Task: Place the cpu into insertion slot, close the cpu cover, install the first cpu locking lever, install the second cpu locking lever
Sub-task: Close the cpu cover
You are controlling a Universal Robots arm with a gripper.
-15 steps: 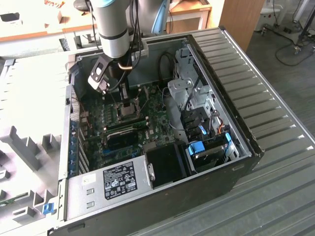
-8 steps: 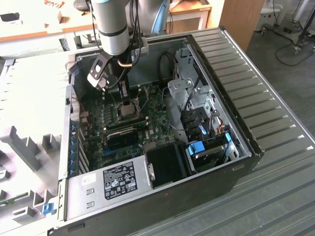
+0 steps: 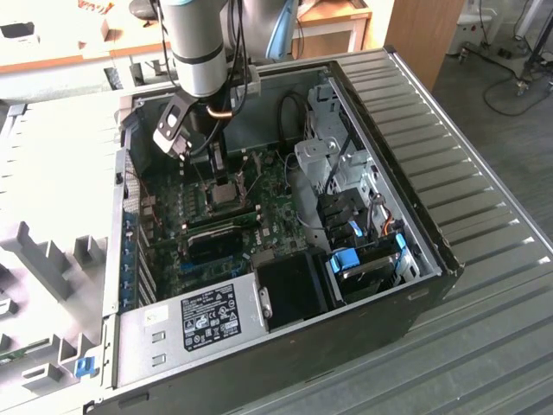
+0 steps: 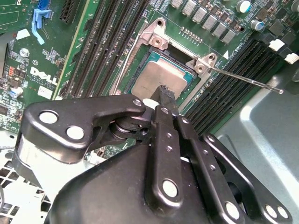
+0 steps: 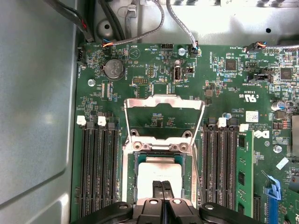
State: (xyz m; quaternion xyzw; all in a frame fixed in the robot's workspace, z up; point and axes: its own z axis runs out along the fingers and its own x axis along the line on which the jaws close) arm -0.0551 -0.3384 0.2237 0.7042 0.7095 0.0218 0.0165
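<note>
one grey robot arm is hanging down into an open computer case, with its gripper sitting over the middle of the green circuit board. in both wrist views the gripper is showing its two black fingers pressed side by side with only a hairline between them, so the tool is closed and nothing is being held between the tips. the tips are standing right over the top of the cpu; i cannot tell whether they are touching it.

the cpu is lying flat inside the insertion slot, its dull silver top facing up and its edges lining up with the socket's rim. the cpu cover is standing open, swung back away from the slot, with the board showing through its square cut-out. a thin locking lever is sticking out from the socket's corner over the neighbouring memory slots, not latched down.

long black memory slots are flanking the socket on both sides, and a green memory module is sitting in one of them. in the exterior view a grey power supply is filling the near end of the case.
</note>
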